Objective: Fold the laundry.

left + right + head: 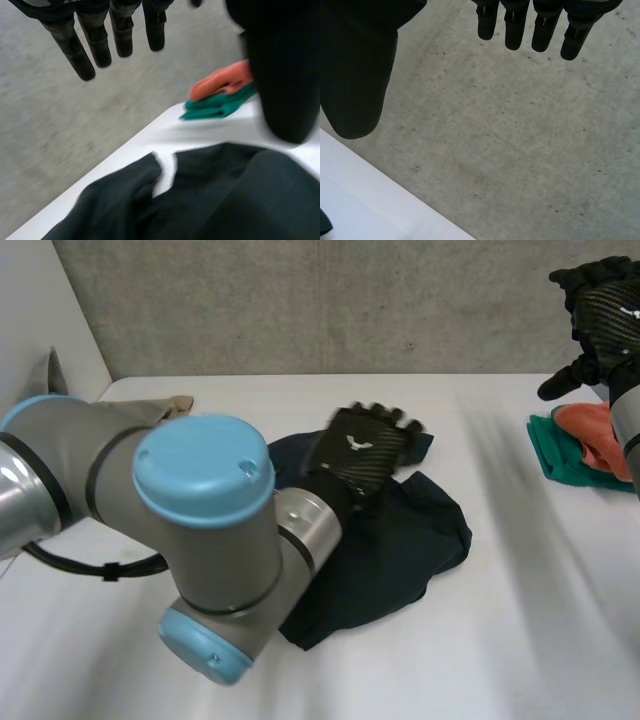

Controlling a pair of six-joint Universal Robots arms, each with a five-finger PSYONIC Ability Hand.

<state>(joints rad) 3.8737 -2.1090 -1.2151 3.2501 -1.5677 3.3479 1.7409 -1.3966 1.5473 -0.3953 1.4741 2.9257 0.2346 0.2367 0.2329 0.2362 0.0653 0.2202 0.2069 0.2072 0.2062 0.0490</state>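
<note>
**Dark garment lying unfolded as both hands are holding nothing**

A dark garment (400,540) is lying crumpled near the middle of the white worktop (520,640), its nearer left part hidden behind the left arm (190,510), which is blocking much of the head view. The left hand (362,452) is hanging over the garment's far part, its fingers (75,50) stretching out straight and apart from the thumb (280,75), grasping nothing; whether the palm is touching the fabric is hard to make out. By the worktop's right edge, an orange cloth (595,430) is lying on a green cloth (560,455), both partly cut off by the right forearm. The right hand (603,310) is hovering above that pile, near the far right corner, against the grey wall (330,300); in its wrist view its fingers are pointing straight out, spread wide from the thumb, empty. Toward the far left corner, a beige cloth (170,405) is peeking out from behind the left arm, most of it concealed.
</note>
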